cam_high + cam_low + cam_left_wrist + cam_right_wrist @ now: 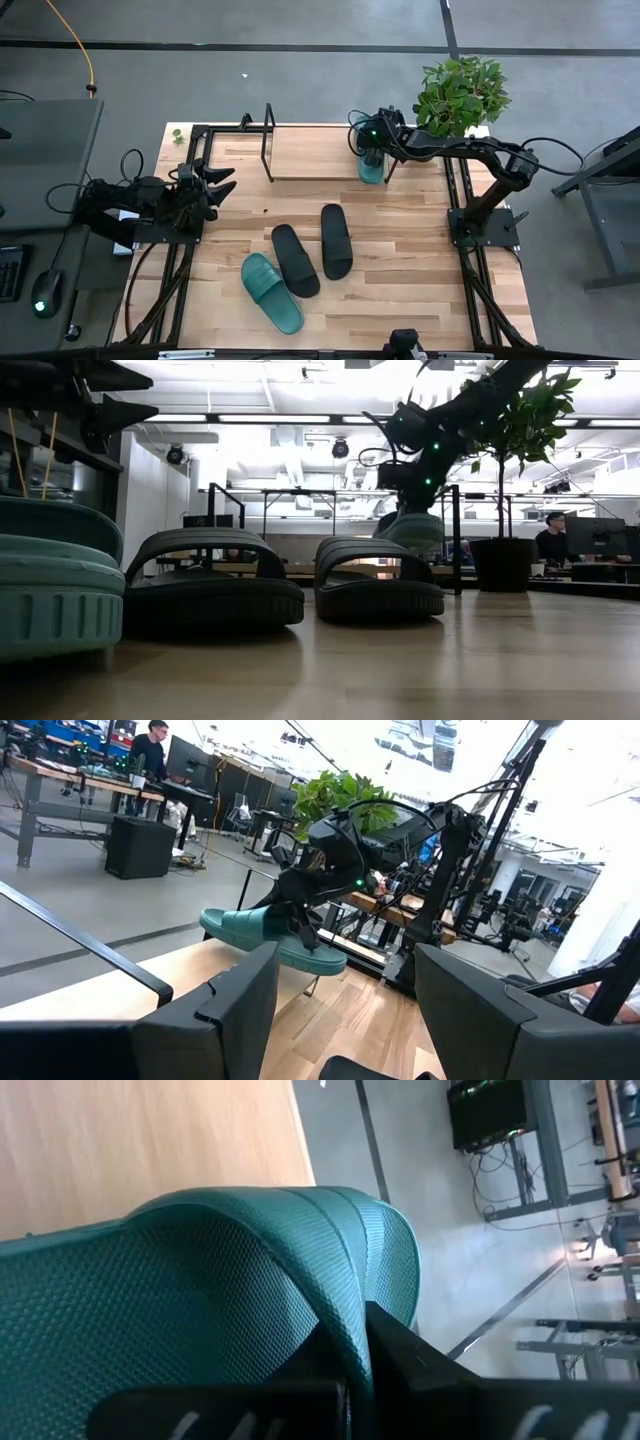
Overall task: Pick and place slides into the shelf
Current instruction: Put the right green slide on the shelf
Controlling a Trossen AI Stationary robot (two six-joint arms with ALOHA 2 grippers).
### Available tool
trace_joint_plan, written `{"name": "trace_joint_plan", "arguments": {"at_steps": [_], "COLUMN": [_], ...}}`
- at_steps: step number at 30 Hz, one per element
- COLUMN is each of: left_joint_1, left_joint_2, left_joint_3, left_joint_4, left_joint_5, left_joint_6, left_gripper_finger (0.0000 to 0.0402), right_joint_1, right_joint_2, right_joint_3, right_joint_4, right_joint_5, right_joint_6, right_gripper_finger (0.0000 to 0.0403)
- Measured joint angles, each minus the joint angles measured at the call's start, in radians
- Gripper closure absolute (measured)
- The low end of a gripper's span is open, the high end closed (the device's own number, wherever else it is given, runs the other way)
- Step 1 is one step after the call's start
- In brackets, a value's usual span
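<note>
Right tool (368,140) is clamped shut on one teal sandal (371,165), holding it over the right end of the shelf (310,152) at the far side of the bench (420,270). In the right wrist view the fingers (400,1355) pinch the sandal's ribbed strap. Left tool (222,186) rests at the left edge of the bench, fingers half open, gripping nothing. Three sandals lie on the bench in front of the shelf: second teal sandal (271,292) nearest the front, first black sandal (295,260) touching it, second black sandal (336,241) just beside that.
</note>
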Motion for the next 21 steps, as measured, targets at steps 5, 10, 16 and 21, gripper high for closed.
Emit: {"name": "trace_joint_plan", "arguments": {"at_steps": [5,10,16,21], "left_joint_1": [0.0,0.0,0.0,0.0], "left_joint_2": [0.0,0.0,0.0,0.0], "left_joint_3": [0.0,0.0,0.0,0.0], "left_joint_4": [0.0,0.0,0.0,0.0], "left_joint_5": [0.0,0.0,0.0,0.0], "left_joint_6": [0.0,0.0,0.0,0.0], "left_gripper_finger": [0.0186,0.0186,0.0186,0.0186], "right_joint_1": [0.0,-0.011,-0.029,-0.029], "right_joint_2": [0.0,0.0,0.0,0.0], "right_joint_3": [0.0,0.0,0.0,0.0], "right_joint_4": [0.008,0.007,0.007,0.007], "right_joint_5": [0.001,0.005,-0.007,-0.008], "right_joint_6": [-0.025,-0.025,-0.022,-0.025], "right_gripper_finger": [0.0402,0.0402,0.0402,0.0402]}}
